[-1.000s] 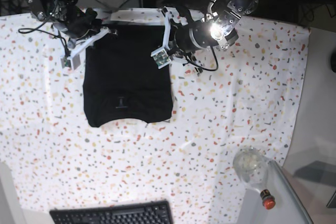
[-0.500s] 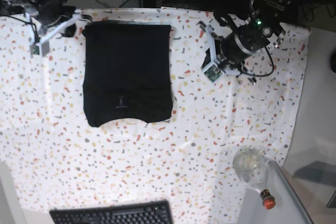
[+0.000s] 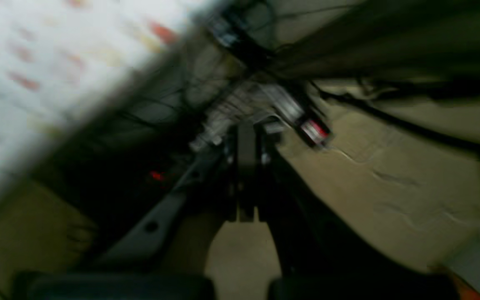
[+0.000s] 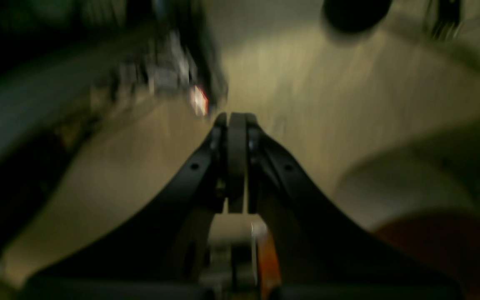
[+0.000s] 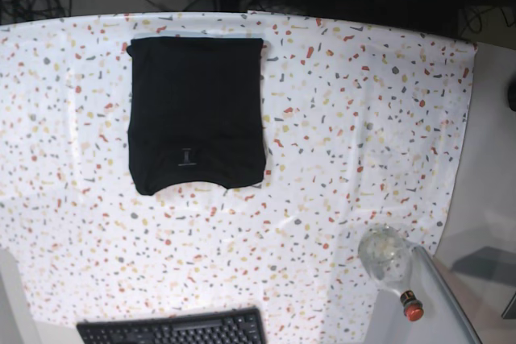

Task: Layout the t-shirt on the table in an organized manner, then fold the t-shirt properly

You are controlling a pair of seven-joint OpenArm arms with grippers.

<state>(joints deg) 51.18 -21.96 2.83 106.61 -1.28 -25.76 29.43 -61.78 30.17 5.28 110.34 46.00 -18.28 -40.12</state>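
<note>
The t-shirt (image 5: 196,113) lies flat on the table (image 5: 363,118), folded into a neat upright rectangle in the upper left part of the speckled cloth, its top edge close to the table's far edge. Its sides run nearly straight, the bottom hem curves a little upward in the middle, and a small faint grey mark sits low on the front. Nothing touches it; the flecked cloth shows bare on every side of it. Well apart from the shirt, toward the near right corner, a clear glass bottle with a red cap (image 5: 391,263) lies at the cloth's edge, partly on the plain grey side surface (image 5: 451,312). A black keyboard (image 5: 173,329) pokes in at the near edge of the table, below the shirt and far from it. Both arms are off the table: from the overhead view only a bit of white hardware shows in the top left corner and some more among the cables beyond the far edge. The left gripper (image 3: 246,137), seen from its own wrist camera, has its fingers pressed together with nothing between them, pointing at cables and the floor, with a blurred strip of the speckled cloth at the upper left. The right gripper (image 4: 236,121) is likewise pressed together on nothing, aimed at a blurred tan floor.
</note>
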